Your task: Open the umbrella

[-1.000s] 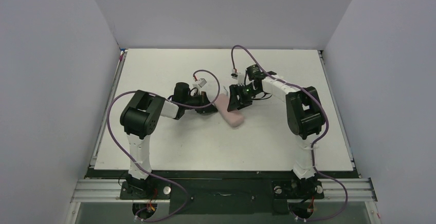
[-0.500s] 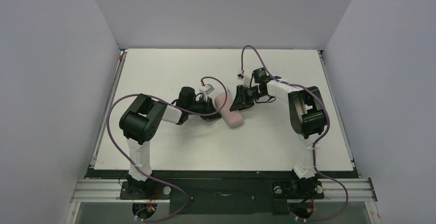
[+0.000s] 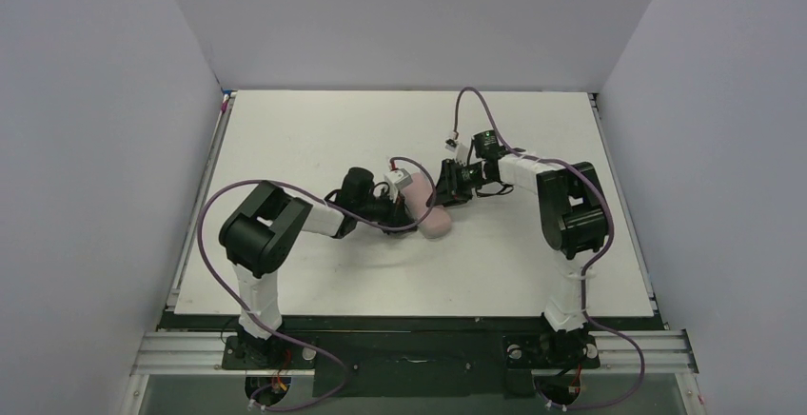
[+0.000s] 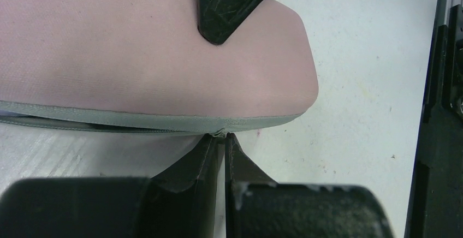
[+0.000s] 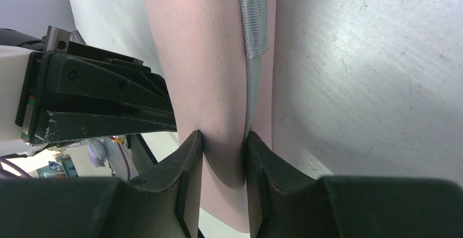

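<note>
No umbrella shows in any view. A small pink oval clamshell case [image 3: 434, 222] with a grey zipper band [image 4: 136, 120] lies mid-table between my two grippers. My left gripper [image 3: 403, 211] is at the case's left side. In the left wrist view the left gripper [image 4: 221, 136] is shut on a small tab of the zipper at the case's rounded end [image 4: 164, 47]. My right gripper [image 3: 442, 192] comes from the right. In its wrist view the right gripper [image 5: 224, 140] is shut on one pink shell of the case [image 5: 199, 58], with the zipper band [image 5: 255, 25] beside it.
The white table [image 3: 314, 129] is walled in grey on three sides. Purple cables loop over both arms. The right gripper's finger [image 4: 229, 3] presses on the case in the left wrist view. The left gripper's black body [image 5: 98, 99] sits close left in the right wrist view.
My left gripper has slid to the right and nearer along the case's edge. My right gripper has turned slightly, almost in place. The case has stayed in about the same place.
</note>
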Tool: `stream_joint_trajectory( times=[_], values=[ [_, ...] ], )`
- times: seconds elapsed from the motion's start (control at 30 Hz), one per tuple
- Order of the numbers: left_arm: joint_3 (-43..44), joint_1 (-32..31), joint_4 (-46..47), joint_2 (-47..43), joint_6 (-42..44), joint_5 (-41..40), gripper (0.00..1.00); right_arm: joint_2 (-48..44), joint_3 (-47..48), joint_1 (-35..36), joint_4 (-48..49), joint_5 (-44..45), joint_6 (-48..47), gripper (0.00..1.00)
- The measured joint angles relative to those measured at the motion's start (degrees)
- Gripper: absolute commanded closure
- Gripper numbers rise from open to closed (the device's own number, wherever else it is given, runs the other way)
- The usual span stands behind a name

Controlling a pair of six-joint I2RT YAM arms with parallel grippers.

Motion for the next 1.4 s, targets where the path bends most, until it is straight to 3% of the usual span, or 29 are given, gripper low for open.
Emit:
stream_joint_trajectory(
  times=[0.4,0.9,1.17,1.3,1.37,1.4],
  values=[
    [-0.5,-2.3,-2.3,-1.9,3.9,-3.0,1.0,-4.1,-8.6,-0.4,11.8,3.1,14.7,1.0],
    [0.0,-5.6,-9.4,-4.2,16.0,-2.1,1.0,-8.6,-13.3,-0.3,14.8,9.3,19.0,1.0],
    [0.4,-7.5,-9.7,-4.6,17.1,-5.3,1.0,-12.0,-18.1,-1.2,18.1,13.4,25.6,1.0],
    [0.7,-7.5,-9.2,-4.6,12.5,-7.3,1.0,-15.0,-22.9,-2.4,21.4,15.5,32.1,0.99],
    [1.0,-6.9,-9.1,-4.3,8.9,-7.7,1.0,-15.9,-25.4,-2.6,24.4,15.9,35.3,0.8],
    [1.1,-6.5,-9.1,-4.1,7.7,-7.7,1.0,-16.0,-25.9,-2.6,25.2,15.9,36.2,0.66]
  ],
)
